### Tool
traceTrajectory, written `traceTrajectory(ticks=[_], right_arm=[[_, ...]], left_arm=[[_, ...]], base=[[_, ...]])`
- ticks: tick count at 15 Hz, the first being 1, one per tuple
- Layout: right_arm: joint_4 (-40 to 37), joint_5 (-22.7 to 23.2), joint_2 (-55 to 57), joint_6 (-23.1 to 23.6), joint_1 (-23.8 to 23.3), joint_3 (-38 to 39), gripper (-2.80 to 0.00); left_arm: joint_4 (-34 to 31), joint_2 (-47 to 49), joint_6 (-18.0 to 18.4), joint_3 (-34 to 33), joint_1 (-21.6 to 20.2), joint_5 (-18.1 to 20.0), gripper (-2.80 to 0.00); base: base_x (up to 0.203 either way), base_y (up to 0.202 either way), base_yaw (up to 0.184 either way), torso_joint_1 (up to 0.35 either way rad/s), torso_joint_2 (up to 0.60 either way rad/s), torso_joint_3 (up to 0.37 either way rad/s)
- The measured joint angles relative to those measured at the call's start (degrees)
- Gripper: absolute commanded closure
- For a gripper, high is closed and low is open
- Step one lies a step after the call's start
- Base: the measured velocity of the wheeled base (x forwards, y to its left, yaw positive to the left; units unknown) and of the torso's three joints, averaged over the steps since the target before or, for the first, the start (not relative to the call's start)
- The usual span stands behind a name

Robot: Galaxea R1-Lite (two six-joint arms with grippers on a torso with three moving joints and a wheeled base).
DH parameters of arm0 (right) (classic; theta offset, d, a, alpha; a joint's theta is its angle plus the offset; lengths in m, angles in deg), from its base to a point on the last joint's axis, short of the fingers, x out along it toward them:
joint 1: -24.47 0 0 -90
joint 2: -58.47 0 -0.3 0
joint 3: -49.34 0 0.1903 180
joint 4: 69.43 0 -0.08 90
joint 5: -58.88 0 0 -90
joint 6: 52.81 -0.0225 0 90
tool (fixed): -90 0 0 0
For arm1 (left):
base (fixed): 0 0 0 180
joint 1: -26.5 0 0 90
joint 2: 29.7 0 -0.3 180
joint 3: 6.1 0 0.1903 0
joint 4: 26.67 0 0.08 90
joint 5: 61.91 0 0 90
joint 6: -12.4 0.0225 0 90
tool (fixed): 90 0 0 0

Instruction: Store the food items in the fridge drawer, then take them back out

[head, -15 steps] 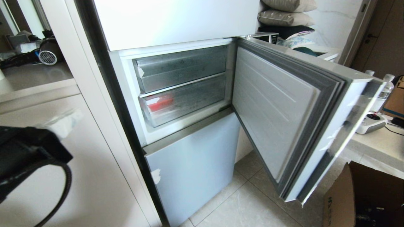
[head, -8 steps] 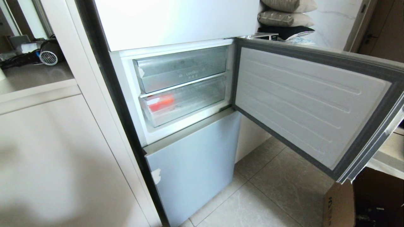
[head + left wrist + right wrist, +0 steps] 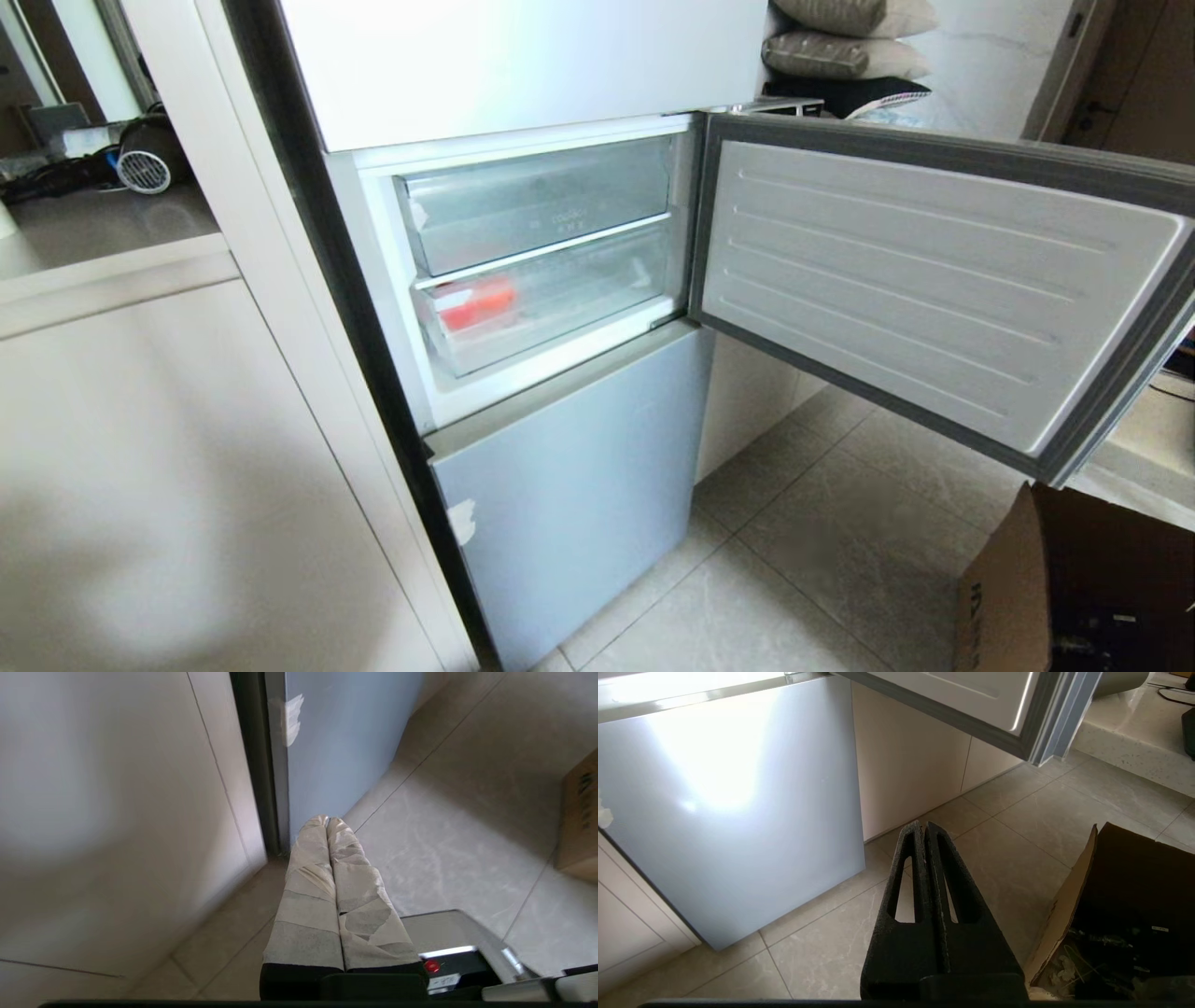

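Fingers (image 3: 327, 826) pressed together near floor, well below fridge drawer (image 3: 551, 303).

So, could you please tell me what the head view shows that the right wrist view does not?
Only the head view shows the two clear drawers, the lower fridge drawer holding a red food item, and the stacked pillows. Only the right wrist view shows the right gripper, shut and empty. Both show the open fridge door, the blue-grey lower door and the cardboard box.

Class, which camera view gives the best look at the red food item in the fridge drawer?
The head view: the red food item shows through the clear front of the fridge drawer, in its left part. Neither wrist view shows it; both look at floor and the lower fridge door.
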Motion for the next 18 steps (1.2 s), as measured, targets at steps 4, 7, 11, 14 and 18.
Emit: traceTrajectory(ticks=[4, 7, 11, 14, 18], right_arm=[[0.0, 0.0, 0.0, 0.0, 0.0, 0.0, 0.00], [0.0, 0.0, 0.0, 0.0, 0.0, 0.0, 0.00], [0.0, 0.0, 0.0, 0.0, 0.0, 0.0, 0.00], [0.0, 0.0, 0.0, 0.0, 0.0, 0.0, 0.00], [0.0, 0.0, 0.0, 0.0, 0.0, 0.0, 0.00]], left_arm=[[-0.9, 0.7, 2.4, 0.1, -4.2, 0.5, 0.00], [-1.0, -3.1, 4.1, 0.2, -4.8, 1.6, 0.00], [-1.0, -13.2, 8.5, 0.1, -5.5, 3.1, 0.00], [-1.1, -15.7, 4.7, 0.1, -5.9, 0.6, 0.00], [-1.0, -16.7, 3.8, 0.1, -6.0, 0.3, 0.00]], base=[[0.000, 0.000, 0.000, 0.000, 0.00, 0.000], [0.000, 0.000, 0.000, 0.000, 0.00, 0.000], [0.000, 0.000, 0.000, 0.000, 0.00, 0.000], [0.000, 0.000, 0.000, 0.000, 0.00, 0.000], [0.000, 0.000, 0.000, 0.000, 0.00, 0.000]])
